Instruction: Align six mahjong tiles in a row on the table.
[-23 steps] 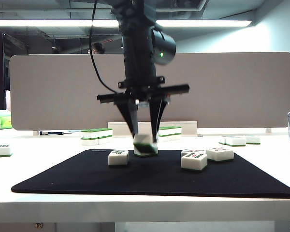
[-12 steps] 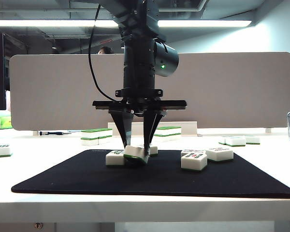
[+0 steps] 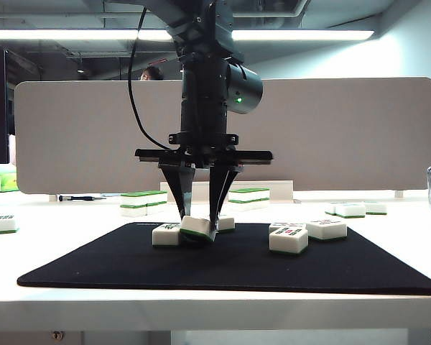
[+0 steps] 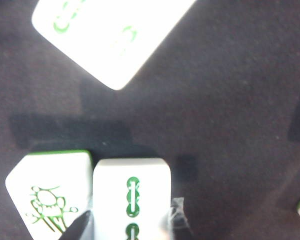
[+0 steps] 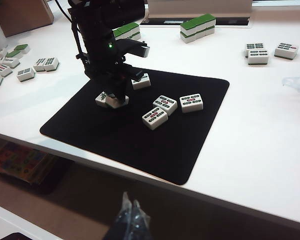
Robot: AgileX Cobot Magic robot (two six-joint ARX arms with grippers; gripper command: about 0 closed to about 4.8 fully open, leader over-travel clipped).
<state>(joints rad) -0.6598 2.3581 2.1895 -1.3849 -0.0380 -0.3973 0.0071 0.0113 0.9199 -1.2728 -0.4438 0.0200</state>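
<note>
On black mat: left gripper clamps tilted tile beside bird-marked tile, seemingly touching. Right gripper off-table, fingers together, empty.

Open-plan office or lab space. Wide, smooth white surface backed by a long grey fabric-look divider panel with rounded corners, the kind set between desks. Overhead: exposed ceiling ducts and pipes, long fluorescent light strip. A person's dark-haired head shows above the divider, at another station behind. Black rectangular mat laid out as a work area on the surface.
</note>
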